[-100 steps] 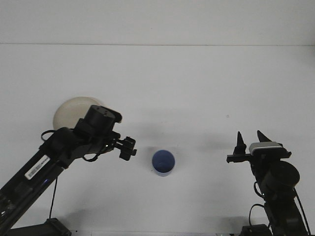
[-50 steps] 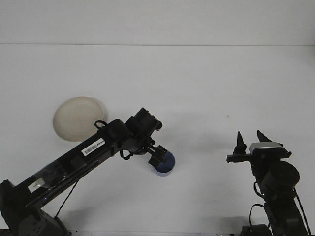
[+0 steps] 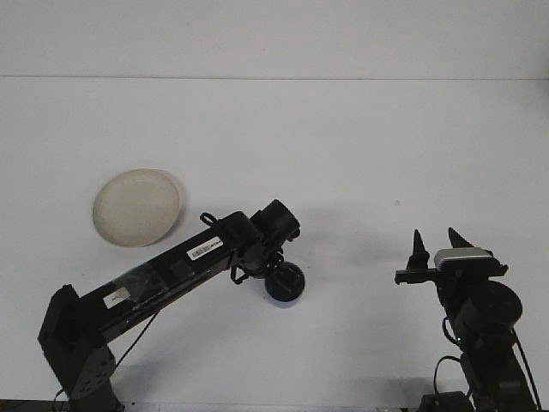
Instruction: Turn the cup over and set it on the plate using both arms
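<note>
Two task items lay on the white table point(image 3: 343, 137): toward the left edge a cream plate point(image 3: 137, 207), empty and flat, and nearer the front edge, around the middle, a small blue cup point(image 3: 284, 294), mostly hidden under the left gripper point(image 3: 284, 281). Left arm reached in from the front-left corner, its head directly over the cup; whether its fingers were apart or pinching the cup could not be told. Cup judged light, rigid, probably smooth plastic, so likely to slip or tip under a glancing touch; best hold would be across the side wall near the rim. White stickers on the left arm carried print too small to read; no other writing seen. Right gripper point(image 3: 437, 246), near the front-right corner, stood with fingers spread, holding nothing, well apart from the cup.
</note>
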Controlling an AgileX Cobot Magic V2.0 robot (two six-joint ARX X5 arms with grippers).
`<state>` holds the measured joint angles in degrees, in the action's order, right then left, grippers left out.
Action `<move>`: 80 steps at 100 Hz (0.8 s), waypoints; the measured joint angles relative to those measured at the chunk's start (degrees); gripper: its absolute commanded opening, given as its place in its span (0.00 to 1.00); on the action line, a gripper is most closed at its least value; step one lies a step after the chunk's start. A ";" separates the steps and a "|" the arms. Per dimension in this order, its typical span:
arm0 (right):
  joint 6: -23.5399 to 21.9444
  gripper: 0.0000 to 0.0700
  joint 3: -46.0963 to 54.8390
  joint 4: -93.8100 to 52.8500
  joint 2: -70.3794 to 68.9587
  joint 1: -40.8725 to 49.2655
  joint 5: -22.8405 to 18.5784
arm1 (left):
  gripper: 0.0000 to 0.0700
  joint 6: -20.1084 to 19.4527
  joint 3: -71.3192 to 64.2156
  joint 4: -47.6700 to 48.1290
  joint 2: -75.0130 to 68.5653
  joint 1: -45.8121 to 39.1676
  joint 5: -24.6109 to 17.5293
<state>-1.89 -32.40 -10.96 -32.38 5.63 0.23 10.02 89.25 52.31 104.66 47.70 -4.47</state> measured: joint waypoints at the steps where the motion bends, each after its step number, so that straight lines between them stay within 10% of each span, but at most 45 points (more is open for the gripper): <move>1: 0.00 0.59 0.00 0.00 0.00 0.00 0.00 | 0.48 0.00 0.00 0.00 0.09 0.00 0.00; 20: 0.00 0.59 0.00 -0.02 0.00 0.00 0.00 | 0.00 -0.48 0.00 0.04 1.57 0.00 0.00; 80: 0.00 0.59 0.00 -0.07 0.00 0.00 0.00 | 0.01 -5.27 15.43 12.70 1.68 -6.40 8.66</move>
<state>-1.89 -32.40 -11.03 -32.38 5.63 0.23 4.75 104.68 65.01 106.34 41.30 4.19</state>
